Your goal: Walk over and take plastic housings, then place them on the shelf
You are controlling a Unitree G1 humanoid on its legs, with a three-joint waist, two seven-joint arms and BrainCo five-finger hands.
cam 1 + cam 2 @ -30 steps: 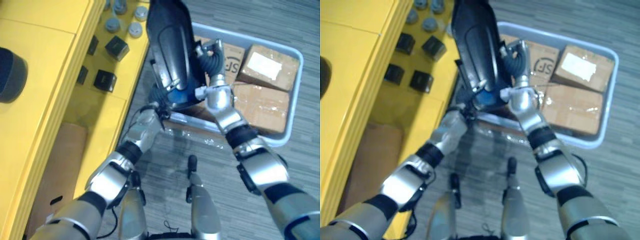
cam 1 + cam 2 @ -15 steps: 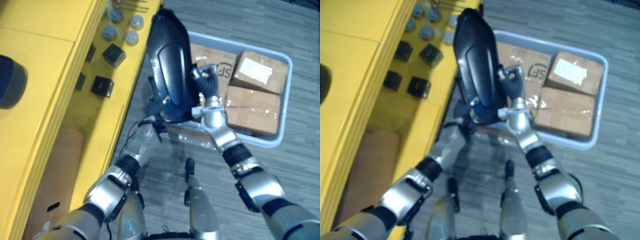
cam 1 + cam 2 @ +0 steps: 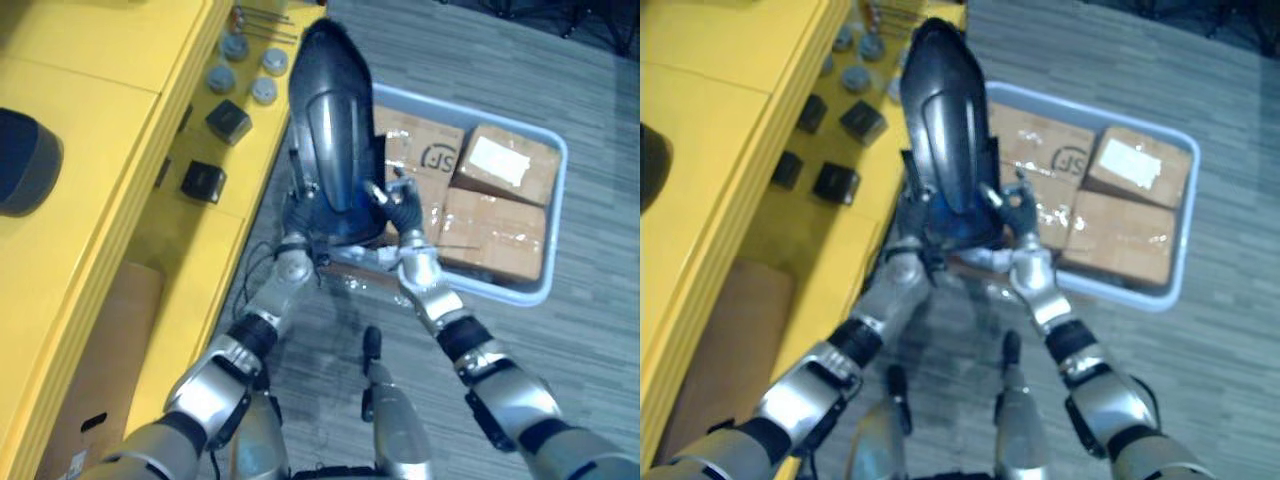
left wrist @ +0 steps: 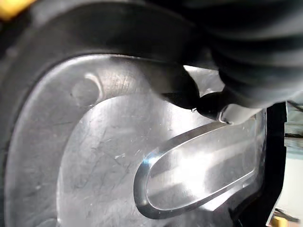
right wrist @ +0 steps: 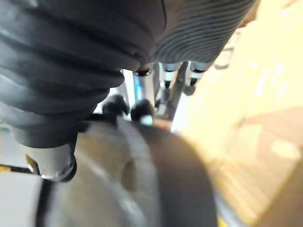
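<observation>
- Left arm [image 3: 215, 375]: silver-grey, reaching up from the lower left, wrist nearly straight.
- Left hand [image 4: 236, 61]: at the lower left edge of the plastic housing [image 3: 335, 120], thumb curled onto its inner face (dark tip touching the surface).
- Right arm [image 3: 480, 365]: rising from the lower right, angled inward toward the left arm.
- Right hand [image 3: 405, 212]: dark ribbed cover uppermost, fingers open beside the housing's right rim.

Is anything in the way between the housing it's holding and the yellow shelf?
No gap obstacle shows: the plastic housing, between left hand and right hand, hangs beside the yellow shelf. Black blocks and grey caps lie on the nearest shelf area, possibly crowding a landing spot.
</observation>
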